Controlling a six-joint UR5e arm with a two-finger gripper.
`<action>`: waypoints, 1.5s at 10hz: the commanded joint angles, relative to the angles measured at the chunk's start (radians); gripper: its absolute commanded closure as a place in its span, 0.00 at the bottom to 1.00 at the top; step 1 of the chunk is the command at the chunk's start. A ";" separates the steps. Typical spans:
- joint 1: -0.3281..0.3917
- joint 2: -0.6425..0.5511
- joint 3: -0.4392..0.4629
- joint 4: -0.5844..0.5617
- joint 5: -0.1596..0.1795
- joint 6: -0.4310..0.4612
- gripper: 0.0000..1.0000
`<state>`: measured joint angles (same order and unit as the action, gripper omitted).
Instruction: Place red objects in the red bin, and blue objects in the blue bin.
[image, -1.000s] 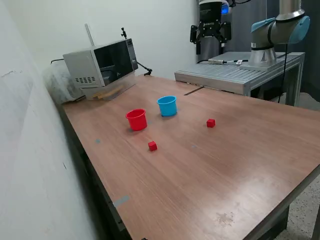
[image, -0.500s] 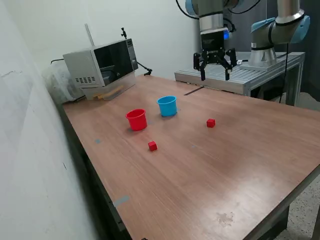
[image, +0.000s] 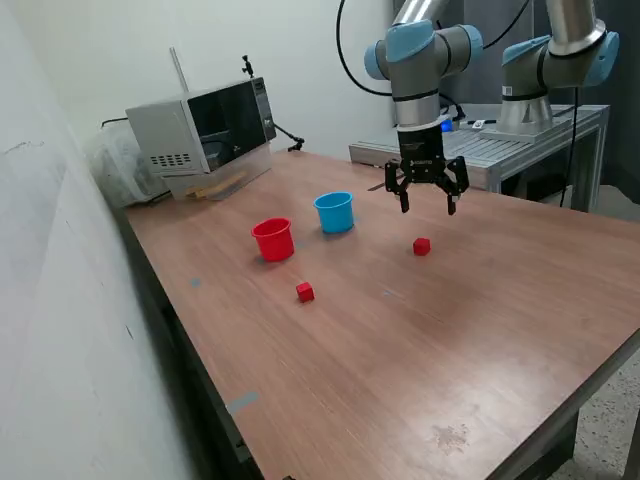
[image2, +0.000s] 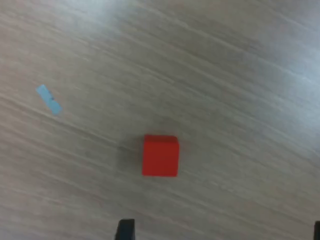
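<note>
Two small red cubes lie on the wooden table: one to the exterior view's right of the cups, one nearer the front. My gripper is open and empty, hanging above the first cube, which shows in the wrist view with the fingertips just at the picture's edge. The red cup and the light blue cup stand upright side by side. No dark blue cubes are in view.
A microwave stands at the table's back left in the exterior view. A metal bench with a second arm's base is behind the table. A small blue tape scrap lies on the wood near the cube.
My gripper has come down and forward from high at the back, over the bench, to just above the right-hand red cube. The cubes and cups have not moved.
</note>
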<state>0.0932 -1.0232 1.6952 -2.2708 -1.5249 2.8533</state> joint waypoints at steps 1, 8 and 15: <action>-0.001 0.015 0.023 -0.039 0.000 0.000 0.00; -0.003 0.040 0.069 -0.110 0.008 0.000 0.00; -0.016 0.100 0.061 -0.122 0.006 -0.003 0.00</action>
<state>0.0782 -0.9332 1.7573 -2.3921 -1.5186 2.8513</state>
